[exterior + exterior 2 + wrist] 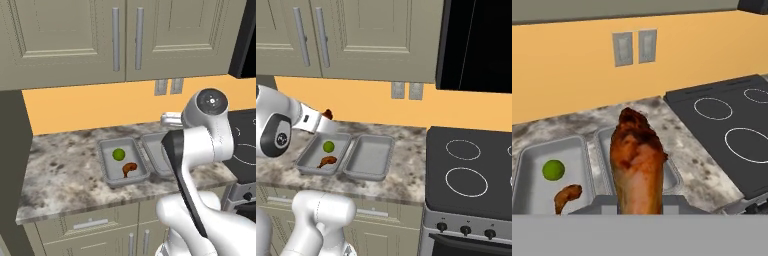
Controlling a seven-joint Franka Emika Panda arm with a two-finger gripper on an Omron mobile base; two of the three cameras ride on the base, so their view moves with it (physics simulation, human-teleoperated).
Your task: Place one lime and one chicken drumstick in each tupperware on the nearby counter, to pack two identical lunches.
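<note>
Two shallow grey tupperware trays sit side by side on the speckled stone desk (60,165). The left tray (308,161) holds a round green lime (328,146) and a browned chicken drumstick (327,161); the right tray (370,156) is bare. The end effector (638,207) grips a second glossy, russet drumstick (637,160) above the trays.

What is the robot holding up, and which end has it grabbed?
The tool holds a chicken drumstick by its lower end; the browned, thicker end sticks up above the second tupperware. The exact grip spot is hidden at the picture's bottom.
</note>
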